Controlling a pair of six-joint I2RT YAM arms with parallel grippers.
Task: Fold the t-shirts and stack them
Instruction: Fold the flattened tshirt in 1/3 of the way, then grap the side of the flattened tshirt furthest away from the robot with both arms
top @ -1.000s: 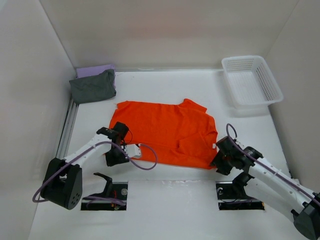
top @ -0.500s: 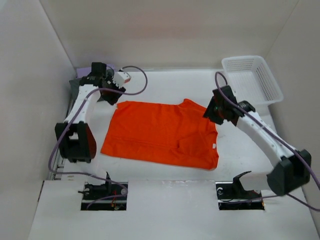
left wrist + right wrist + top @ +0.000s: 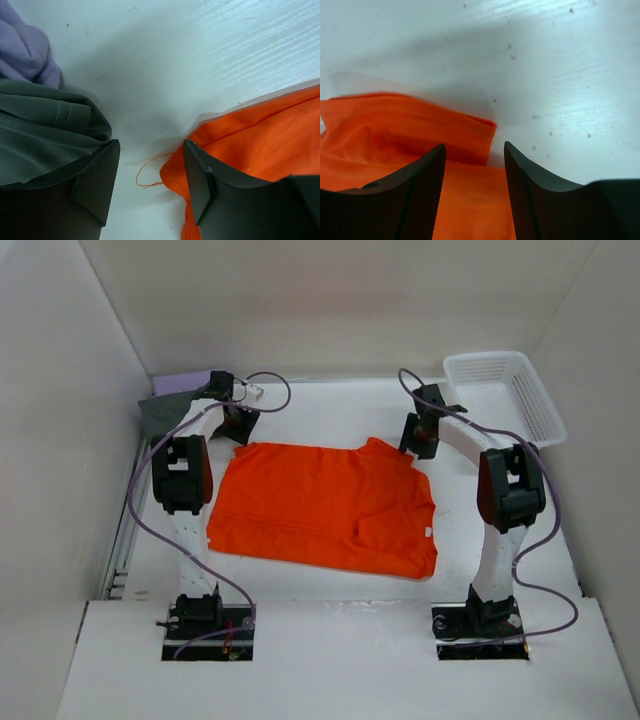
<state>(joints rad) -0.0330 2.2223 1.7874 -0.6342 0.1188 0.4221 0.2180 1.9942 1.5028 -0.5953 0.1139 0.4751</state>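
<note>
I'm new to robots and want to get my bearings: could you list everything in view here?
orange t-shirt: one, bright orange, spread flat mid-table
grey t-shirt: one, dark grey, bundled, far left corner
lavender t-shirt: one, pale purple, against the grey one
basket: one, white mesh, far right corner
table: one, white
left gripper: one, black, open, at the orange shirt's far left corner
right gripper: one, black, open, over its far right edge

- Left arm (image 3: 186, 475): white links are alternating with bulky black joint housings.
- Right arm (image 3: 510, 490): is showing the same white-and-black build.
- Purple cable (image 3: 132, 502): is looping loosely along each arm.
- Left pincer (image 3: 150, 150), right pincer (image 3: 474, 150): matte black, wedge-shaped fingers are showing finely textured inner faces.
</note>
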